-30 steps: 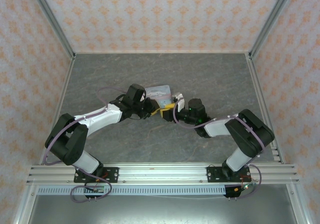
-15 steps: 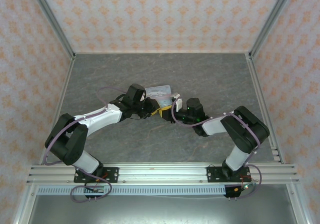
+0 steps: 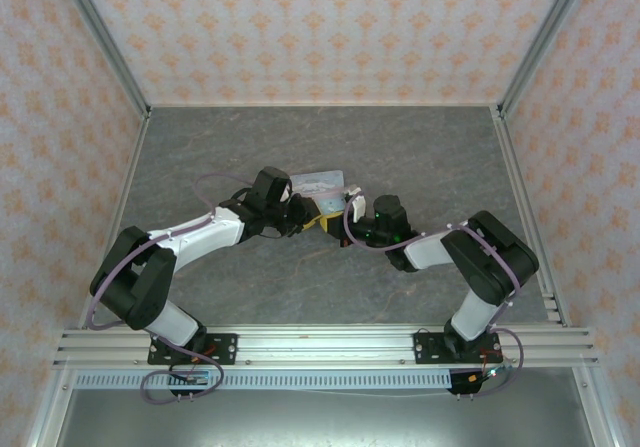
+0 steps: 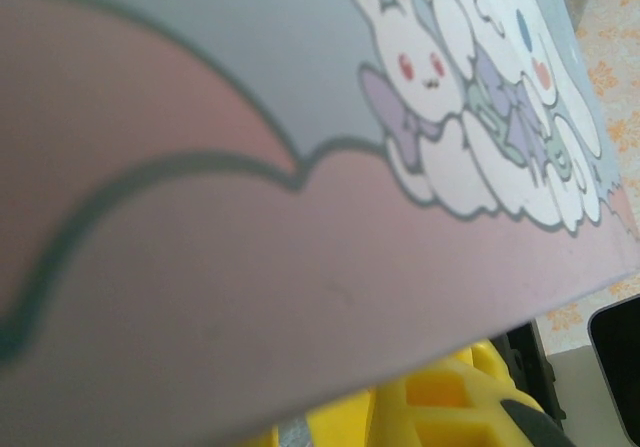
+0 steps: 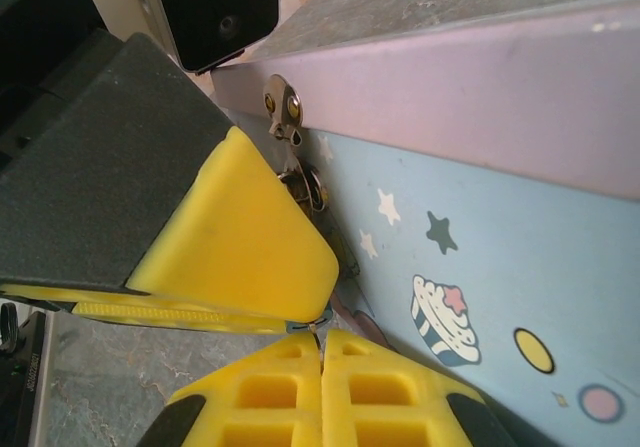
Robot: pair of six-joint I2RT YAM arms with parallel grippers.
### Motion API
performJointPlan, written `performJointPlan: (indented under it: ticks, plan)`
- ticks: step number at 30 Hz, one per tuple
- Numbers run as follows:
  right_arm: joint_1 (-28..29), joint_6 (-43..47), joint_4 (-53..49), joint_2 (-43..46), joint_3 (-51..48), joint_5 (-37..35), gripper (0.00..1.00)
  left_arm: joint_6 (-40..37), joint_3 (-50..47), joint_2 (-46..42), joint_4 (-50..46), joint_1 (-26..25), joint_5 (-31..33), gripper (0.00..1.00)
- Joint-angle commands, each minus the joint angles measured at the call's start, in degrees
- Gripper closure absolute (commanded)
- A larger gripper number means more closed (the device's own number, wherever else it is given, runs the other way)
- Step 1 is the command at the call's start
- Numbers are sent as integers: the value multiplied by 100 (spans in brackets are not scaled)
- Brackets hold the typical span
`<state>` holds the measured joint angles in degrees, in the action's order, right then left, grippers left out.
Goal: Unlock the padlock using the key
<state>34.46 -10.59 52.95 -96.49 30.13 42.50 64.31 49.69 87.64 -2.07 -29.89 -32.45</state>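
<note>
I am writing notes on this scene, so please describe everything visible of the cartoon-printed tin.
The tin is a flat rectangular box, metal by its look, seemingly closed, midway on the grey table. Lid: pink and grey-blue with white rabbit figures. Side wall: pale blue with stars, dots and a cupcake, bearing a small silver hasp. A yellow finger of the left gripper lies beside the hasp, seemingly touching the wall; the shut right gripper is near.

The pale blue rectangular cartoon-printed tin [image 5: 470, 267] looks smooth with a soft satin sheen, its small silver clasp [image 5: 283, 107] is shiny metal, the yellow finger pads [image 5: 250, 237] beside it are matt plastic, and the grey marbled tabletop [image 3: 420, 147] beneath it is dull.
</note>
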Motion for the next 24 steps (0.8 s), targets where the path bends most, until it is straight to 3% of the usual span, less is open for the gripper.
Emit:
performJointPlan:
  ticks: [1,6,16,20,24]
  plan:
    - [26,-179,233,50,160,123,100,-204,-50,-317,247,0,96,77]
    - [63,-401,98,-16,180,112,100,-201,-288,-600,381,114,387,61]
    - [448,-1121,180,-273,57,-327,100,51,-963,-1081,461,394,751,39]
    - [617,-1739,507,-320,-42,-550,100,371,-1484,-1373,825,476,979,35]
    - [759,-2285,505,-296,-52,-757,100,723,-1937,-1520,1399,475,1086,39]
